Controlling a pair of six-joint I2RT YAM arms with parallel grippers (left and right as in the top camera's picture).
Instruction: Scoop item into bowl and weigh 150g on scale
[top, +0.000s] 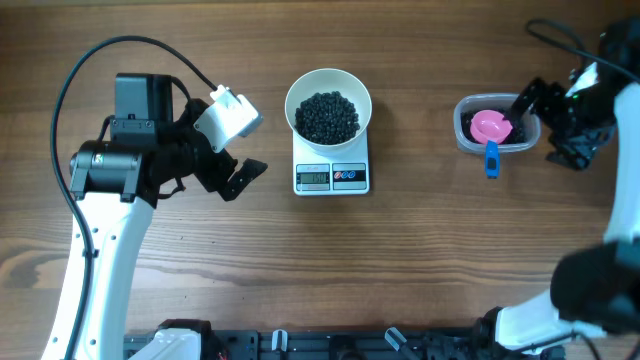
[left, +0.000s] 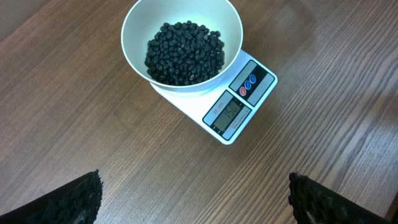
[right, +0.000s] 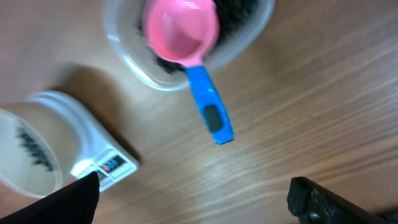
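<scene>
**Overhead view: bowl loaded on the scale, both tools empty**

From above, the white bowl (top: 292, 100) sits squarely on the scale (top: 332, 165) near the middle of the counter (top: 420, 260), with a dark heap of beans (top: 327, 117) inside it. Off to the right, well apart, the clear tub (top: 460, 125) holds the pink scoop (top: 490, 127), whose blue handle juts over the near rim.

The left tool (left: 196, 199) hangs just beside the scale with its fingers spread wide and nothing between them. The right tool (right: 193, 193) hovers near the scoop handle, fingers likewise apart and gripping nothing.

The scale's display is lit, but I can't read its digits with any confidence, so I wouldn't call the weight met.

What worries me is the scoop. It rests on the rim with its handle overhanging, so a brush from the right tool could flip it and scatter beans across the counter. On the other side, any bump from the left tool against the bowl or scale would shift the reading or slide the bowl off centre.
</scene>
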